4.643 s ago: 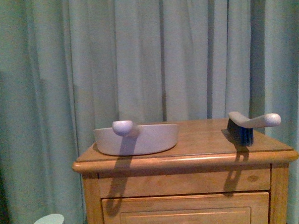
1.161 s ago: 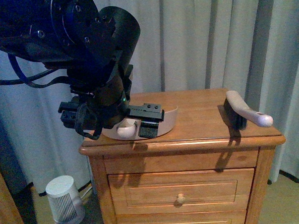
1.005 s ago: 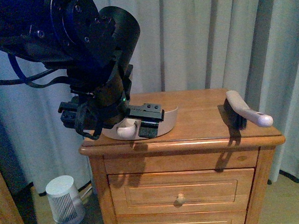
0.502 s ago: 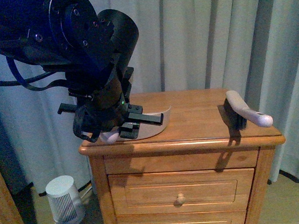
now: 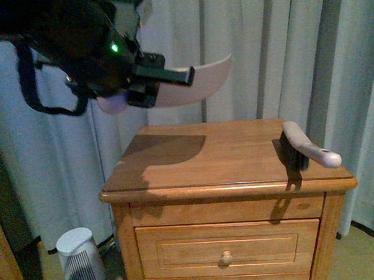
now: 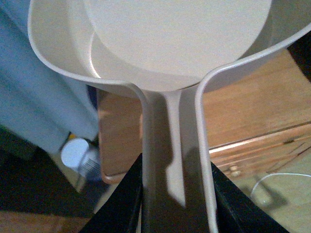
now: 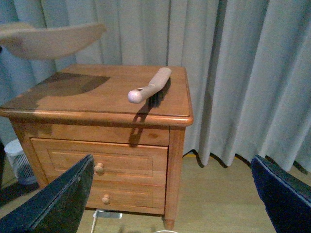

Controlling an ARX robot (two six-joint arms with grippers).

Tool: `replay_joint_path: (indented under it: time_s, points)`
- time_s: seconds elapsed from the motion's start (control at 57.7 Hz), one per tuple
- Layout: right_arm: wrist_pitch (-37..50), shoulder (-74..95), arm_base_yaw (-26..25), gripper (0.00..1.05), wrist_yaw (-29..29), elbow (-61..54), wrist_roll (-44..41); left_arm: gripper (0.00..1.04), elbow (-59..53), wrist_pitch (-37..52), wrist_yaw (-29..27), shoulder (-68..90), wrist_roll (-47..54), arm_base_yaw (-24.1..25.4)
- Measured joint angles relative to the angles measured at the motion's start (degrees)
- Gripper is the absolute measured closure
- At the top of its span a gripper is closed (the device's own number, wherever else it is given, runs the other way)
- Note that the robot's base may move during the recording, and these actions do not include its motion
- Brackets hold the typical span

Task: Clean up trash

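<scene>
My left gripper [image 5: 148, 83] is shut on the handle of a pale dustpan [image 5: 197, 80] and holds it in the air, well above the left side of the wooden nightstand [image 5: 225, 157]. In the left wrist view the black fingers [image 6: 129, 194] clamp the handle, and the pan [image 6: 175, 39] looks empty. A hand brush [image 5: 305, 144] with a pale handle lies at the nightstand's right edge; it also shows in the right wrist view [image 7: 150, 85]. My right gripper [image 7: 170, 170] is open and empty, low in front of the nightstand's right side. No crumpled white wad is in view.
A small white cylindrical appliance [image 5: 80, 259] stands on the floor left of the nightstand. Grey curtains [image 5: 264, 50] hang behind. The nightstand has drawers with knobs [image 5: 226, 257]. A white cable [image 6: 272, 179] lies on the floor.
My left gripper has lifted the dustpan off the nightstand and raised it high above the top. The brush has not moved.
</scene>
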Motion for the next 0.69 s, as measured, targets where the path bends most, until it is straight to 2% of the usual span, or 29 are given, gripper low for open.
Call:
replay_joint_path:
  time_s: [0.156, 0.294, 0.381, 0.433, 0.693]
  points:
    - [0.00, 0.00, 0.00, 0.07, 0.00, 0.00, 0.00, 0.77, -8.39, 7.10, 4.46, -11.69, 4.55, 1.11]
    - [0.00, 0.00, 0.00, 0.07, 0.00, 0.00, 0.00, 0.77, -18.93, 10.51, 12.44, -26.62, 6.75, 4.42]
    - [0.00, 0.00, 0.00, 0.07, 0.00, 0.00, 0.00, 0.77, -25.18, 10.45, 17.33, -35.87, 7.61, 8.26]
    - [0.00, 0.00, 0.00, 0.07, 0.00, 0.00, 0.00, 0.77, -29.27, 9.90, 20.96, -42.51, 7.69, 12.22]
    - [0.00, 0.00, 0.00, 0.07, 0.00, 0.00, 0.00, 0.77, -38.32, 4.52, 32.79, -59.60, 6.51, 26.88]
